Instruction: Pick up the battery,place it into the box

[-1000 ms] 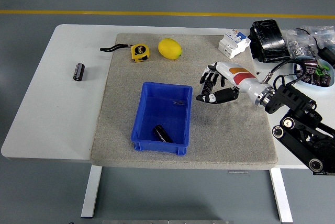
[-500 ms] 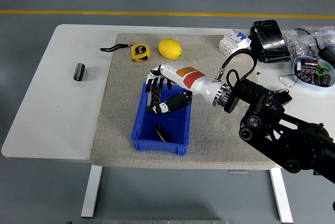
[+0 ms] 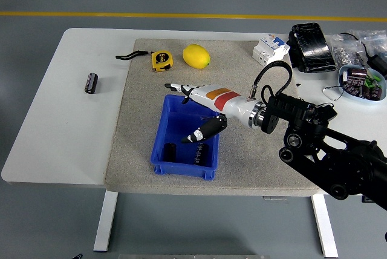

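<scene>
The blue box point(image 3: 158, 147) stands on the grey mat near its front edge. Two black batteries lie at the box's near end, one on the left point(image 3: 171, 150) and one on the right point(image 3: 201, 152). My right hand point(image 3: 185, 111) hovers over the box with fingers spread and thumb pointing down toward the batteries; it holds nothing. A third black battery point(image 3: 91, 82) lies on the bare white table far to the left. The left arm is out of view.
A yellow tape measure point(image 3: 161, 60) and a lemon point(image 3: 196, 56) sit at the mat's back. A white breaker point(image 3: 270, 49), a black pack point(image 3: 311, 47) and a dish of parts point(image 3: 361, 83) crowd the table's right end.
My right hand swung left from beside the box to over it, and its curled fingers have spread open. A second battery now lies in the box.
</scene>
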